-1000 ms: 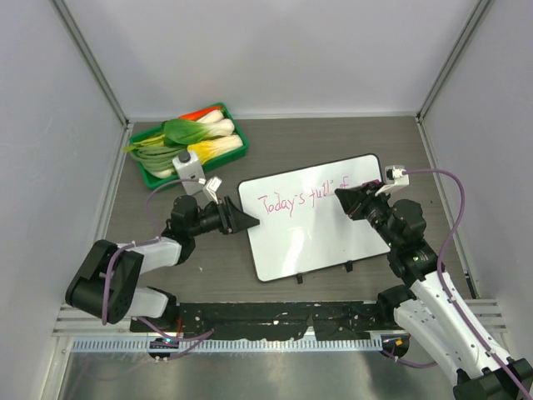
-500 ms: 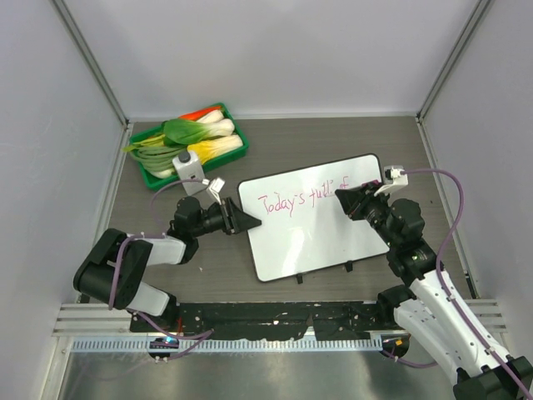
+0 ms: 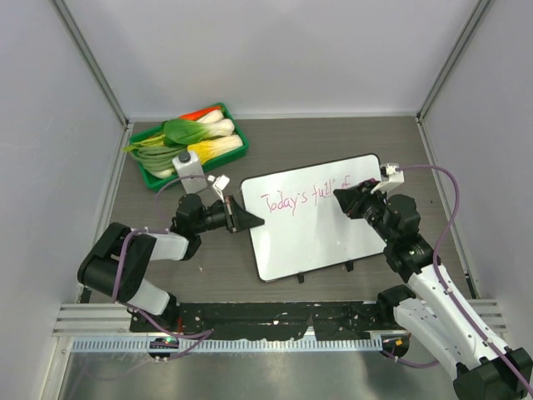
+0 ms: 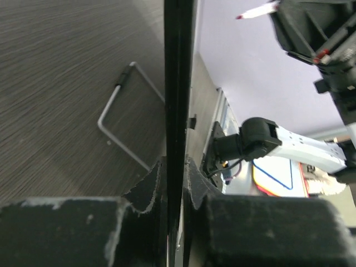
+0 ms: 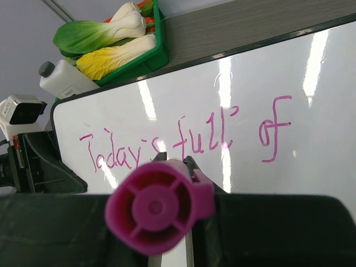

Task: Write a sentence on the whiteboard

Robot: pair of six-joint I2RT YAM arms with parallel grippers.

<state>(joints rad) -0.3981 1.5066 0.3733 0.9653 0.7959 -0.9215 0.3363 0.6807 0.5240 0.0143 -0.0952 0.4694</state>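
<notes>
Three words of sentence done, "promise" left. My right claw clenches marker; left claw clamps board's left edge.

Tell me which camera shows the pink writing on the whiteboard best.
Right wrist: the writing fills the frame, readable as "Today's full of". Top external shows it small but legible. Left wrist sees only the whiteboard edge-on, no writing.

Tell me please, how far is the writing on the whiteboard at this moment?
Done: the sentence reads "Today's full of" in pink on the whiteboard. In hand: the right gripper grips a pink marker, and the left gripper clamps the board's left edge. Left: the phrase reads unfinished, so more words probably follow.
</notes>
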